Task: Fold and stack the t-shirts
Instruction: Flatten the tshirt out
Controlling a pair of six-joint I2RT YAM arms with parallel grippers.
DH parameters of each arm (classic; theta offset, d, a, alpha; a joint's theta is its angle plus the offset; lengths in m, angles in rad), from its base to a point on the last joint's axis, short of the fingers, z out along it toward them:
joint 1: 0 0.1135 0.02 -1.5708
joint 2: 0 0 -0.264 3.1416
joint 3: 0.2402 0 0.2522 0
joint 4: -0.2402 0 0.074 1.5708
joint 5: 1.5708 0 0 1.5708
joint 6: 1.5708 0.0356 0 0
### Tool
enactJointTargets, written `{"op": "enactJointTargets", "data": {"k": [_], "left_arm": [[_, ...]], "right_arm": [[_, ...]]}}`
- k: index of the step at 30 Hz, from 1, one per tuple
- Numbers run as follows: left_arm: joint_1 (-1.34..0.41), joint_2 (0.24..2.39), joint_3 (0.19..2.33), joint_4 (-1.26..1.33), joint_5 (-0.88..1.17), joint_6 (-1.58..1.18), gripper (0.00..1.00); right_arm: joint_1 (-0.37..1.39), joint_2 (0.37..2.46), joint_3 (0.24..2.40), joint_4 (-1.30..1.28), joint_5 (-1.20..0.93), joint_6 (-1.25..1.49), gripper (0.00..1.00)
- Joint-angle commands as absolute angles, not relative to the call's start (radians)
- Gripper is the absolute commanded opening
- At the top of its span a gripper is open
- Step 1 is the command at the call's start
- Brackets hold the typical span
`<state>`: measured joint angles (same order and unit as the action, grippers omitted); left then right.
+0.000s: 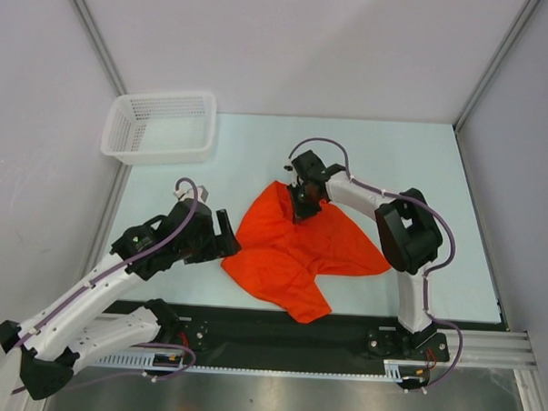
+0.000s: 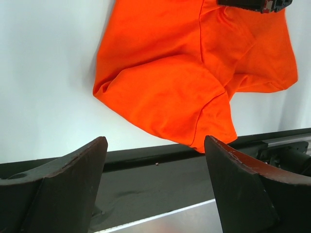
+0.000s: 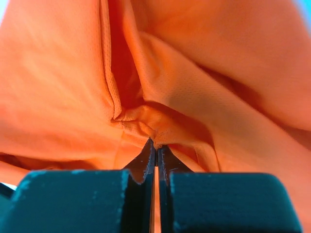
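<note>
One bright orange-red t-shirt [image 1: 299,248] lies crumpled in the middle of the table, with one end reaching the near black rail. My right gripper [image 1: 301,205] is at the shirt's far edge, shut on a pinch of its cloth; the right wrist view shows the cloth [image 3: 160,133] bunched at the closed fingertips. My left gripper [image 1: 225,235] is open and empty just left of the shirt. In the left wrist view its fingers [image 2: 77,170] stand wide apart over the rail, with the shirt [image 2: 184,73] ahead.
A white mesh basket [image 1: 161,126] stands at the table's far left corner. A black rail [image 1: 277,338] runs along the near edge. Grey walls close in both sides and the back.
</note>
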<state>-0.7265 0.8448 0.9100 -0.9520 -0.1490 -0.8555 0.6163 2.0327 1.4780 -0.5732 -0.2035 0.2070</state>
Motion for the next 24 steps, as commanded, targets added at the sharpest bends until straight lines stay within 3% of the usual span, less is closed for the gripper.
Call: {"op": "enactJointTargets", "data": {"k": [1,14,19,24], "left_arm": [[-0.732,0.848,0.979,-0.954,-0.192,-0.818,0.87],[-0.732,0.775,1.054,-0.864,-0.212,-0.749,0.89],[-0.732,0.755,1.065,-0.807,-0.14,-0.712,0.95],[-0.732,0.706,1.101,-0.851,-0.166,-0.695,0.96]], "right_arm": [[0.62,1.93,1.594,-0.667,-0.115,0.186,0.0],[0.818,1.382,1.736,-0.98,0.152,0.228,0.0],[0.876,1.295,1.857,-0.974,0.163,0.275,0.0],[0.965,1.299,2.116,-0.94,0.127,0.287,0.0]]}}
